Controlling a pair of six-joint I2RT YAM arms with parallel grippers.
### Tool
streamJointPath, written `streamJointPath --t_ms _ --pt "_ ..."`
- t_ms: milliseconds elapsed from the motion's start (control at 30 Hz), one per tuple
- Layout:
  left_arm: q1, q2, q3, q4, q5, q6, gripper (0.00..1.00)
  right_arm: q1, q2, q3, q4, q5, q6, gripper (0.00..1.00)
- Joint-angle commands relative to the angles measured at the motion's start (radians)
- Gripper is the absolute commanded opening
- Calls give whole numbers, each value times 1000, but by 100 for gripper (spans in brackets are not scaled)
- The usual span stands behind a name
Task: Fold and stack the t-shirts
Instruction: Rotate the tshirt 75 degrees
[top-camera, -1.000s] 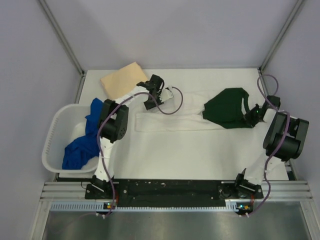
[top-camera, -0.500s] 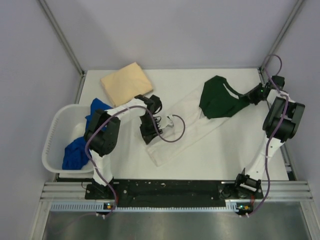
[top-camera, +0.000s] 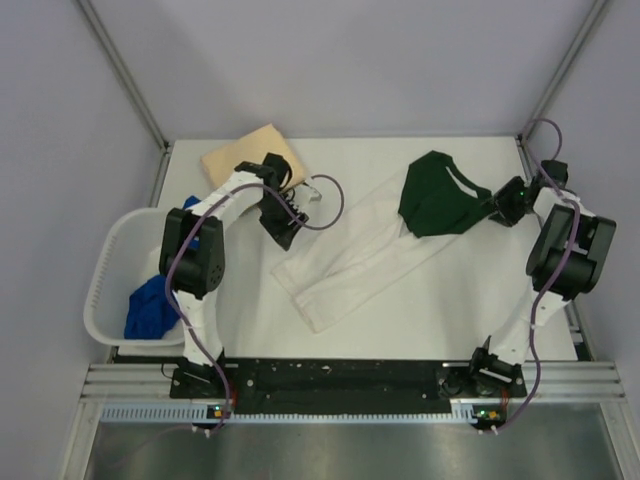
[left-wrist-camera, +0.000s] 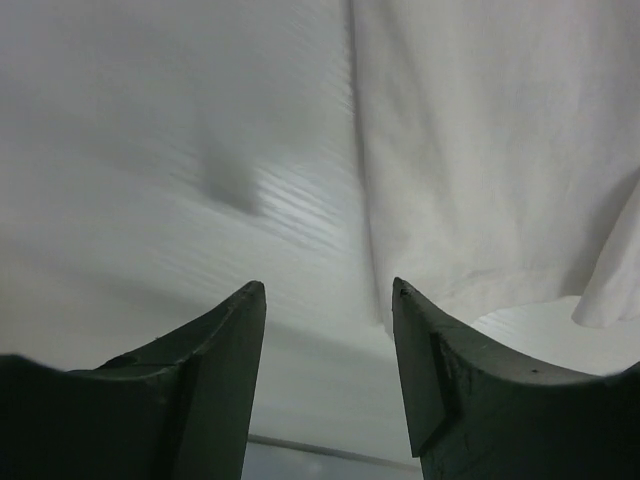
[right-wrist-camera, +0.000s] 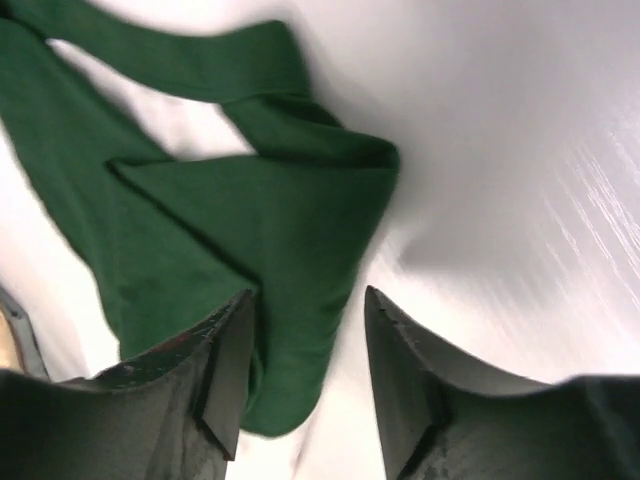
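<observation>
The white t-shirt with dark green sleeves lies as a long folded strip, diagonal across the table's middle. My left gripper is open and empty, just above the strip's near-left end; the left wrist view shows the white cloth's edge ahead of the open left gripper. My right gripper is open at the green sleeve's right edge; in the right wrist view the green cloth lies between the open jaws of the right gripper. The tan t-shirt lies folded at the back left. Blue t-shirts sit in the basket.
A white plastic basket stands at the table's left edge. Metal frame posts rise at the back corners. The arm bases and a black rail run along the near edge.
The white shirt swung from level to diagonal, then was let go. My left gripper moved back up toward the tan shirt. My right gripper moved slightly nearer and stays at the green sleeve.
</observation>
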Motion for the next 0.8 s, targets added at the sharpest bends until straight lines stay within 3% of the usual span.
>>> streamJointPath --t_ms 0,100,167,367,433,500,567,700,767 --pt "-21 20 -140 72 7 -12 58 2 147 47 -17 -28 29 41" --pt "-38 -6 -224 77 63 25 58 3 250 159 -19 -67 64 12" --pt "-73 -32 -279 60 76 61 55 12 299 242 -11 -102 96 0" --pt "-261 -160 -468 -56 267 251 52 121 475 599 -2 -173 143 0" --pt "-361 -216 -509 -70 324 305 52 166 543 728 -20 -188 146 9" --pt "-444 -263 -516 -78 356 328 53 202 571 826 -92 -110 106 34" --pt "-466 -292 -494 -95 373 330 53 204 534 810 -112 -43 66 51" --pt "-425 -355 -450 -144 283 356 53 135 389 689 -117 -33 0 69" --pt "-374 -383 -422 -150 245 387 53 115 289 615 -114 -39 -67 71"
